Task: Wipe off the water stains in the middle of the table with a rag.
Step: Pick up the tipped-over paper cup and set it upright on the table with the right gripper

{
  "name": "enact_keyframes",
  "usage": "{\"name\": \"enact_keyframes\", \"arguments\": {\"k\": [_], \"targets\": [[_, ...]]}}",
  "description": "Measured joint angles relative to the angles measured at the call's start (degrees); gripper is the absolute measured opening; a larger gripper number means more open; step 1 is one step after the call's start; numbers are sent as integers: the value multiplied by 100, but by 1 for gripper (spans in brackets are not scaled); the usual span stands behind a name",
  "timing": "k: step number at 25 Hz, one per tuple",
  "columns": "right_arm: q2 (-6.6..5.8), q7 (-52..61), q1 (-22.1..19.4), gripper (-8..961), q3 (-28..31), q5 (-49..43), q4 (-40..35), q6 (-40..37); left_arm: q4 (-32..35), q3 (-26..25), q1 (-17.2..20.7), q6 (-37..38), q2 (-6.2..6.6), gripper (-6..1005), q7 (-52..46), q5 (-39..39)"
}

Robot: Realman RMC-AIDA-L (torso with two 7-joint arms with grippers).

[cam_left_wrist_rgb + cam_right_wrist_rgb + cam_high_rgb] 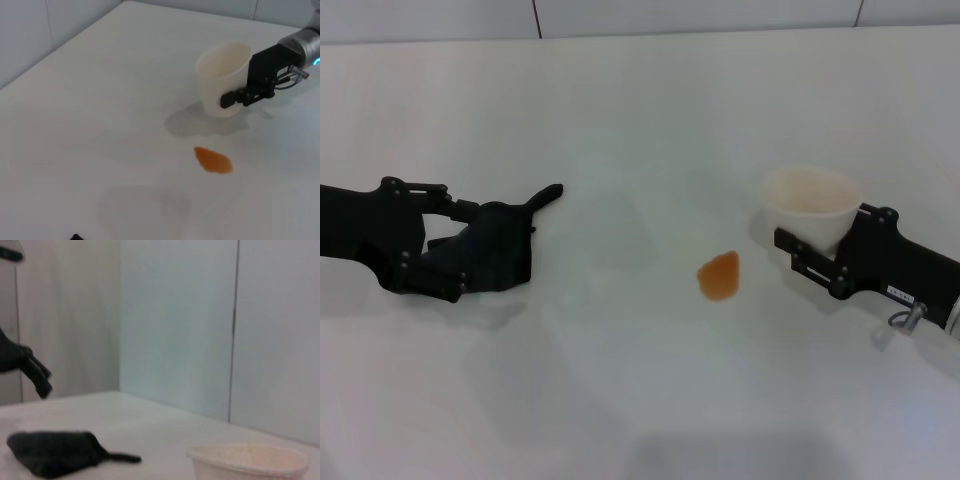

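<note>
White matte table (620, 400) spans your view: left gripper (445, 255) hovers open above the dark lumpy rag (495, 250) at left-centre; the orange-brown water stains (719, 275) lie right of it, nearer the right gripper (810, 255) clamping the whitish cup (810, 205).

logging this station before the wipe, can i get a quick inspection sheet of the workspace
surface: white table, one spill, otherwise dry-looking
job's things: orange-brown water stains mid-table, unwiped; dark rag at the robot's left, well apart from the stain
clutter: whitish cup upright, beyond the stain at the right
grippers: left gripper open above the rag, off the table; right gripper closed around the cup
cables: short loop by the right wrist
surroundings: pale panelled wall behind the table
</note>
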Motion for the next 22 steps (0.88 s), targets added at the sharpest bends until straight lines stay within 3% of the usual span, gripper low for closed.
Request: {"name": "enact_keyframes", "arguments": {"k": [15, 20, 22], "targets": [[-1, -186, -7, 521, 4, -1, 292, 373, -26, 0, 7, -74, -44, 893, 16, -1], [0, -187, -15, 569, -31, -32, 295, 395, -26, 0, 25, -77, -53, 893, 16, -4], [0, -187, -30, 765, -45, -40, 297, 392, -26, 0, 37, -76, -54, 893, 16, -4]]}}
